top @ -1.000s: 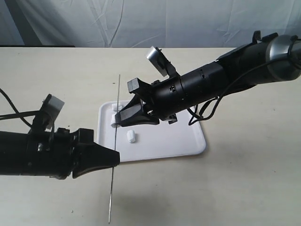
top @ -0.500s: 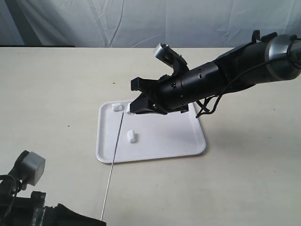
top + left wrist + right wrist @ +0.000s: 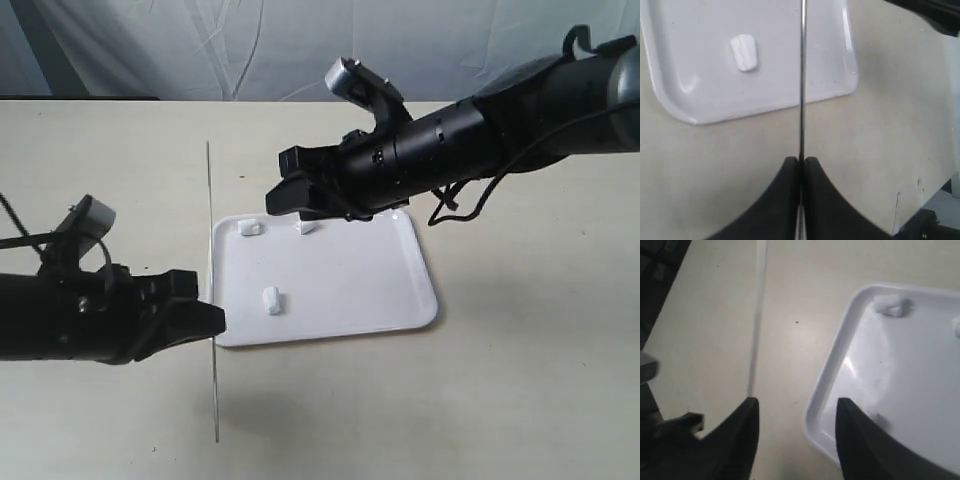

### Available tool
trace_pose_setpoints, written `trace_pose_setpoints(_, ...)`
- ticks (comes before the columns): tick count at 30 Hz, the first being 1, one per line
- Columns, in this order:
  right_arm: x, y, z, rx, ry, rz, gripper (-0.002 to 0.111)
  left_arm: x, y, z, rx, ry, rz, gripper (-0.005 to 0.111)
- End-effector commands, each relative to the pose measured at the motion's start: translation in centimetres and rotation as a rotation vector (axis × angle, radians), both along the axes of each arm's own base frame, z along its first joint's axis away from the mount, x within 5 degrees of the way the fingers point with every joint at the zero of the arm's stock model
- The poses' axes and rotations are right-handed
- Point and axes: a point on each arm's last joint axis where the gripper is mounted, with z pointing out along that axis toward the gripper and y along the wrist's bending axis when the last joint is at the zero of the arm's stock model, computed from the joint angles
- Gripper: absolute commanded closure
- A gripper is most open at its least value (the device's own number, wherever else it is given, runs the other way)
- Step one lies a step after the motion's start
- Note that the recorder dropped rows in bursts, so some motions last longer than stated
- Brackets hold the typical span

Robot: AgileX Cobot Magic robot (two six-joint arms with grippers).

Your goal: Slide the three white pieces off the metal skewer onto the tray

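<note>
metal skewer (image 3: pixel 210 220) now bare, pulled just left of tray (image 3: pixel 380 290), left gripper (image 3: pixel 205 318) clamped on it, three white pieces (image 3: pixel 271 299) all on tray, right gripper (image 3: pixel 285 195) jaws apart, empty

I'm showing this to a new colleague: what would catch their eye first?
The long, thin metal skewer stands out first. It is bare and pinched in the left hand by the left side of the tray. Next are the three white pieces, lying loose on the tray, and the right hand hovering open over its far edge.
</note>
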Motion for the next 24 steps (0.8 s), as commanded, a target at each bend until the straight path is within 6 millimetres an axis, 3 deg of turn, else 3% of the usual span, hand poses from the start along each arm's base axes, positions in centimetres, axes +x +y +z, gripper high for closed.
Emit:
trace_pose_setpoints(1,-1.8,-0.4,3.7,0.040,-0.060,0.109,0.062,2.8,-1.1,-1.2,0.008,0.038,-0.022,0.107)
trace_pose_setpoints(7,-5.7,-1.8,9.2,0.064,-0.122,0.245,0.062,6.3,-2.2,-4.5,0.063,0.123,-0.010,0.107)
trace_pose_setpoints(13,-8.4,-3.0,13.3,0.120,-0.208,0.273,0.062,7.7,-3.1,-6.7,0.046,0.191,-0.042,0.106)
trace_pose_setpoints(24,-10.1,-4.2,14.9,0.075,-0.246,0.264,0.062,8.1,-3.3,-6.8,0.024,0.198,-0.033,0.098)
